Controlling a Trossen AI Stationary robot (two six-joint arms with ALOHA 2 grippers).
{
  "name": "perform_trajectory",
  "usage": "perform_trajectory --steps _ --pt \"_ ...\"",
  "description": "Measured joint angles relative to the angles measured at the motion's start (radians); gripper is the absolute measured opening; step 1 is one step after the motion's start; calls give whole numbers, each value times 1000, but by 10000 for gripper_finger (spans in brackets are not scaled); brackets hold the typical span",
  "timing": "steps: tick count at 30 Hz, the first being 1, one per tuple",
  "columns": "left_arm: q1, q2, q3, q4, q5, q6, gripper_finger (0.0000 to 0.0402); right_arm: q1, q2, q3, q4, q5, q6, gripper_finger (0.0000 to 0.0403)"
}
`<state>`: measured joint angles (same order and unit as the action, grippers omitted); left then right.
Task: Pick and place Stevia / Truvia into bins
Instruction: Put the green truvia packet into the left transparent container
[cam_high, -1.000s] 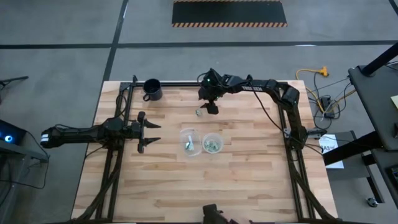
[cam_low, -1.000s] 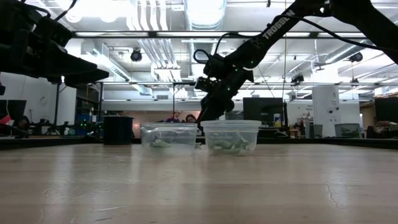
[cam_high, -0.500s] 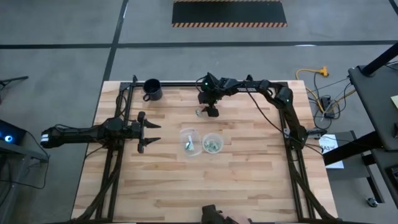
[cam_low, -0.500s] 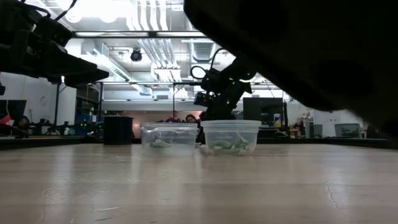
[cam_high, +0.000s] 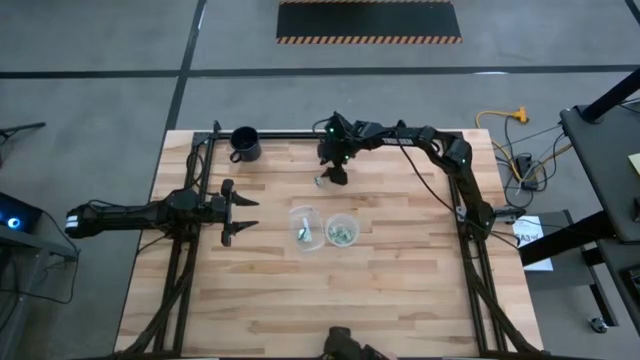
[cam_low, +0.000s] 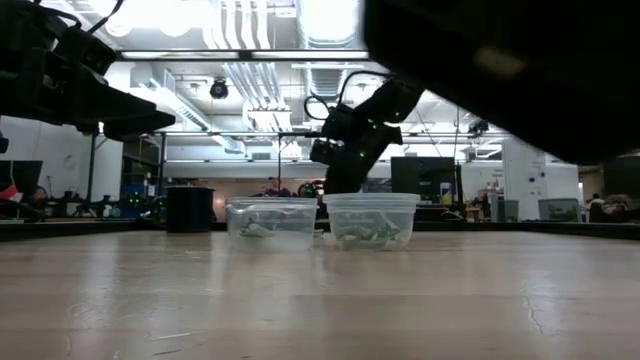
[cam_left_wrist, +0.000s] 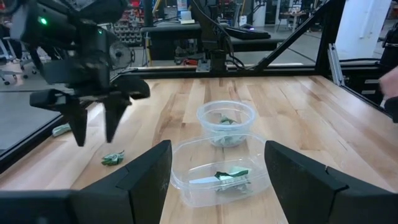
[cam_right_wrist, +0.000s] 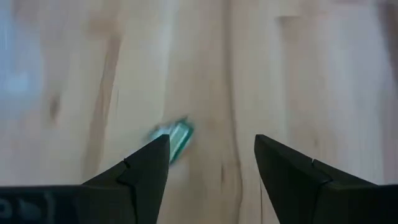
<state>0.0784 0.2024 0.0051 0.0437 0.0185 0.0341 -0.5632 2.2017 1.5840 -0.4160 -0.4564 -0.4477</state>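
A green-and-white Stevia packet (cam_right_wrist: 175, 138) lies loose on the wooden table (cam_high: 400, 280), just beside my right gripper (cam_high: 338, 177), whose fingers are spread and empty above it. A second loose packet (cam_left_wrist: 60, 129) lies near the table's edge. My two clear bins (cam_high: 305, 226) (cam_high: 342, 231) already hold several packets — most of the work looks done. My left gripper (cam_high: 236, 209) waits well apart, fingers spread.

Wooden table (cam_high: 400, 290), 2 bins (cam_high: 305, 225), black mug (cam_high: 245, 143), loose packet (cam_high: 320, 181)
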Motion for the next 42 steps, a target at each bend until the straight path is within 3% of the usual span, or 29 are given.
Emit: perform_trajectory --steps 3,8,16,18,26,42 --pt "0 0 0 0 0 0 240 3 -1 24 -7 1 227 224" --pt "0 0 0 0 0 0 240 38 -1 48 -59 137 472 224" --pt "0 0 0 0 0 0 240 94 -1 137 -248 356 664 224" --pt "0 0 0 0 0 0 240 107 -1 143 -255 381 679 224" --pt "0 0 0 0 0 0 240 127 22 148 -292 314 684 224" --pt "0 0 0 0 0 0 240 107 35 235 -413 261 575 224"
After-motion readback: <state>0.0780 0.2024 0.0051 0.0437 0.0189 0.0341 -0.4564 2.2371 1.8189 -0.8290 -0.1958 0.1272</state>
